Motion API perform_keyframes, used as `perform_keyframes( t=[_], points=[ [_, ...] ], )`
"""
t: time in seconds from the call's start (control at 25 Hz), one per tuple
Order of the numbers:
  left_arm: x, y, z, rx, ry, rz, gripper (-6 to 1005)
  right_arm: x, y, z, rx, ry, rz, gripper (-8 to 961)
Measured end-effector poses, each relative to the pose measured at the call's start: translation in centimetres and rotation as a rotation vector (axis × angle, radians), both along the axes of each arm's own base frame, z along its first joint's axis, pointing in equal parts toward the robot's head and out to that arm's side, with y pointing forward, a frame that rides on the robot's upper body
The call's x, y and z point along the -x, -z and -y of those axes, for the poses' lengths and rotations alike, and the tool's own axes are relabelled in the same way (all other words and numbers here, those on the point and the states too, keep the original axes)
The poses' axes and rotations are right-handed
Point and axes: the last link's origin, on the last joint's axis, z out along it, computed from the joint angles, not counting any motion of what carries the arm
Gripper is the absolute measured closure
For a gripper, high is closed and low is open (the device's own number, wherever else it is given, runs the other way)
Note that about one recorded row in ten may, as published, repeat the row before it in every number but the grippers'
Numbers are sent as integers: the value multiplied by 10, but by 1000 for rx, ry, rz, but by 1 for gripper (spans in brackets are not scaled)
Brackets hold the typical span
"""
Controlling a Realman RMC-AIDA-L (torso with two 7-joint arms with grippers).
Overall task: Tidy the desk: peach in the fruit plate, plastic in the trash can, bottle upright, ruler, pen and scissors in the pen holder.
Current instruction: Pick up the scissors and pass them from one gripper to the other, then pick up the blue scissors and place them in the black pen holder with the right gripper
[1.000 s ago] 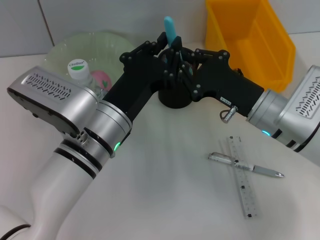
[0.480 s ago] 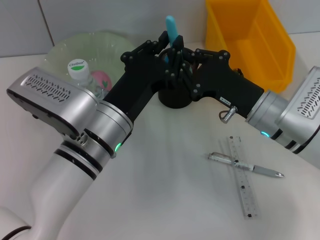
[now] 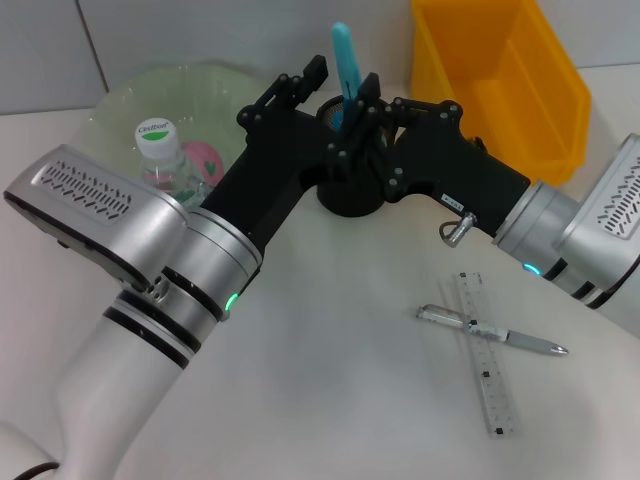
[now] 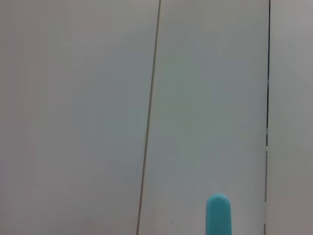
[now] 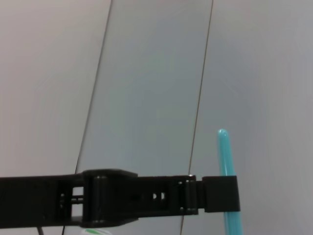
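The scissors [image 3: 343, 55], with a turquoise handle, stand upright over the black pen holder [image 3: 350, 197]; the handle tip also shows in the left wrist view [image 4: 217, 215]. My right gripper [image 3: 356, 112] is shut on the scissors just above the holder's rim. Around the handle, my left gripper [image 3: 298, 84] is open. A pen [image 3: 490, 331] lies across the clear ruler [image 3: 486, 358] on the table at the right. The pink peach [image 3: 205, 158] rests in the green fruit plate [image 3: 120, 100], with the bottle [image 3: 157, 143] upright beside it. The plastic is out of view.
The yellow trash can [image 3: 500, 75] stands at the back right, behind my right arm. Both forearms cross the middle of the white table [image 3: 320, 400]. In the right wrist view a black finger [image 5: 146, 196] of the left gripper crosses before the scissors handle [image 5: 225, 156].
The left gripper has opened and let go of the scissors handle. The scissors now stand slightly higher and straighter in the right gripper.
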Motion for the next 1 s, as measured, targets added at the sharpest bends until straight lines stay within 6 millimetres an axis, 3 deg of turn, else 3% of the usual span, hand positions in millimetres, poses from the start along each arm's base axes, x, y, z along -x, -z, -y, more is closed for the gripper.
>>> perform_keyframes(
  t=[0.16,0.4,0.76,1.0],
  points=[
    [1,0,1,-1,-1,3,469,-1,-2,-1,-10,4,-7,856],
    [6,-3,2,22,-18,30,301,-4,-11,-4,-40,9,-12,853],
    [15,-11,21,125,57,51,292,-11,-40,-12,-156,-26,24,848],
    [25,-21,38,237,97,55,292,-10,-59,-22,-330,-127,193,845]
  ],
)
